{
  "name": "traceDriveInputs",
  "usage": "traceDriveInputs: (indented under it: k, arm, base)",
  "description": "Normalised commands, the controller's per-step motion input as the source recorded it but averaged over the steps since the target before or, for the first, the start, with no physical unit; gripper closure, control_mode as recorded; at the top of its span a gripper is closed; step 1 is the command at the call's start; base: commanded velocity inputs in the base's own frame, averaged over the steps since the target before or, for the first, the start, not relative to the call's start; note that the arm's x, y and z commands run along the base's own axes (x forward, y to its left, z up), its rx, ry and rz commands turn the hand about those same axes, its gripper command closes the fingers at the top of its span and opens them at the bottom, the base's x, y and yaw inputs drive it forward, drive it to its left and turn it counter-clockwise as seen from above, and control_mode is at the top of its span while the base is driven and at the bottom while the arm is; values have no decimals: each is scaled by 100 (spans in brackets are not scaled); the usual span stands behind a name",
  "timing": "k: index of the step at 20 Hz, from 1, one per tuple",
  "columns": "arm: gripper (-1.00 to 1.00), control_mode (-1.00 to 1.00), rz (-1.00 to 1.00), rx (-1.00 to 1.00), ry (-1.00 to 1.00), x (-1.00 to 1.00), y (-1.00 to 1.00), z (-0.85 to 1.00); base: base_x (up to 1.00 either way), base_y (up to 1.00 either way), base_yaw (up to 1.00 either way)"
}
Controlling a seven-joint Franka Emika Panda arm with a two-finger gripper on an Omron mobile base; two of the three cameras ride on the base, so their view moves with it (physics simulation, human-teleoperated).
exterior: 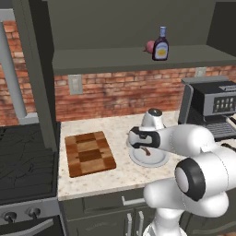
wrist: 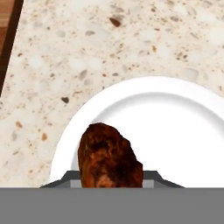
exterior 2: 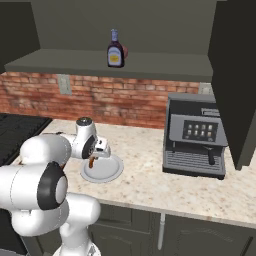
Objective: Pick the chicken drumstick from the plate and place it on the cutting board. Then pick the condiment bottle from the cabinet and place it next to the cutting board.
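At the left of the worktop (exterior: 120, 173) the cutting board (exterior: 89, 153) is seen lying flat, its long axis running away from the robot, with nothing on it. Just to its right, with a strip of bare stone between, the plate (exterior: 154, 160) is found, and above the plate the claw (exterior: 146, 150) is held, pointing down. The claw is clamped on the chicken drumstick (wrist: 109, 159): in the hand view the golden-brown meat is seen gripped between the finger tips, hanging over the left side of the plate and apparently lifted clear of it, though contact cannot be ruled out. In the right base view the drumstick hangs below the hand with its long axis roughly upright. The coming move is judged to turn on one relation: the board lies to the left of the claw, close by, so a short sideways carry should serve. Further right and higher, the condiment bottle (exterior: 160, 47) is left standing upright on the open shelf of the cabinet (exterior: 138, 59).
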Motion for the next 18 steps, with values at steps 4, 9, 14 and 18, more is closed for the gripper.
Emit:
traceDriveInputs:
  k: [4, 9, 14, 18]
  arm:
    - [100, -100, 0, 0, 0, -10, 31, 8]
    - [100, -100, 0, 0, 0, -9, 35, 9]
    - [100, -100, 0, 0, 0, -5, 34, 9]
    - [100, -100, 0, 0, 0, -1, 34, 9]
  base:
    - [0, 0, 0]
    - [0, 0, 0]
    - [0, 0, 0]
    - [0, 0, 0]
